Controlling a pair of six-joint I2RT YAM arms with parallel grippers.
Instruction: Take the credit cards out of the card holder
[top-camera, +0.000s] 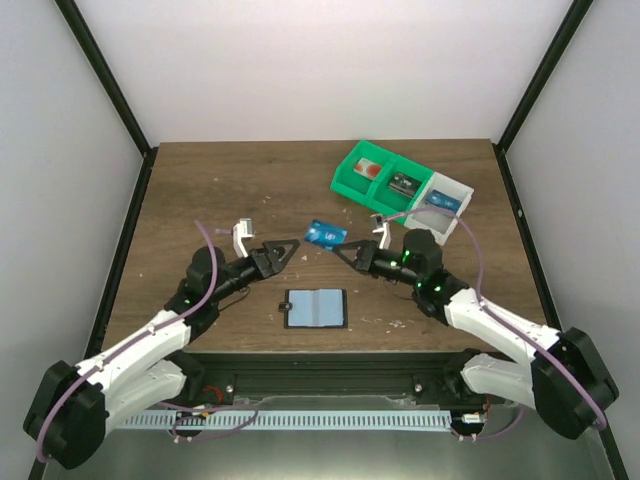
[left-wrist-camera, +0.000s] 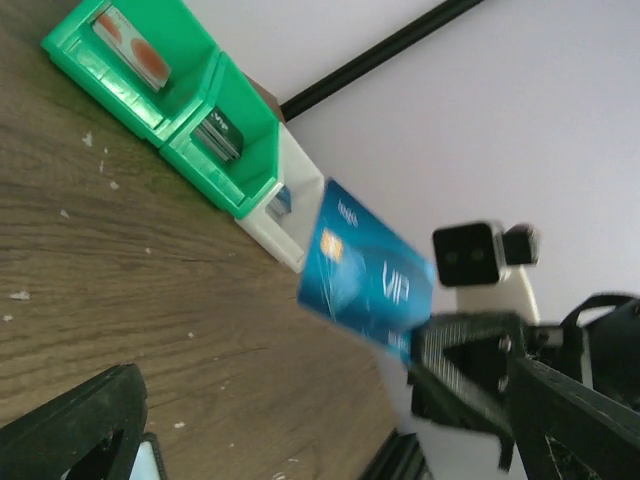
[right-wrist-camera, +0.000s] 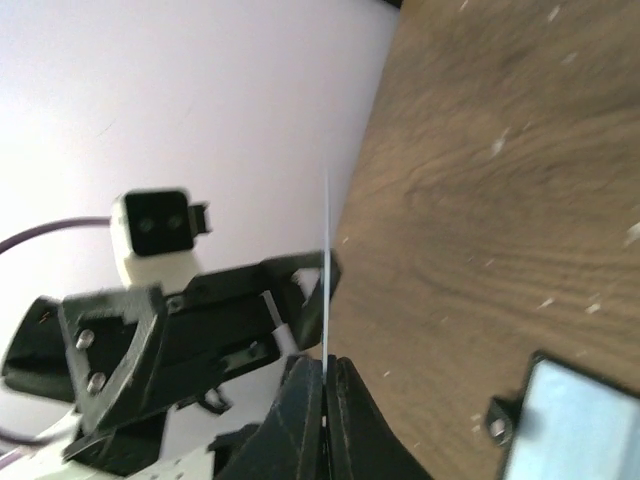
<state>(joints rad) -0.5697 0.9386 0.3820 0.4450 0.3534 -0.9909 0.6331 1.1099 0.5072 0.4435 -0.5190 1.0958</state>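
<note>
Fig.: R gripper (top-camera: 350, 252) clenched on thin blue plastic VIP card (top-camera: 326, 233); L gripper (top-camera: 289, 247) jaws spread, holding nothing. Card likely light, stiff, slick: you pinch flat faces nr edge.

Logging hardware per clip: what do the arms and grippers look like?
The left arm and right arm have white link shells, black joints and a lilac cable each. The left gripper and right gripper are black triangular frames, each with a white camera block behind it.

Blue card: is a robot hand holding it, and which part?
Yes. The right gripper pinches the blue card at one end. The left gripper is open, holding nothing.
</note>
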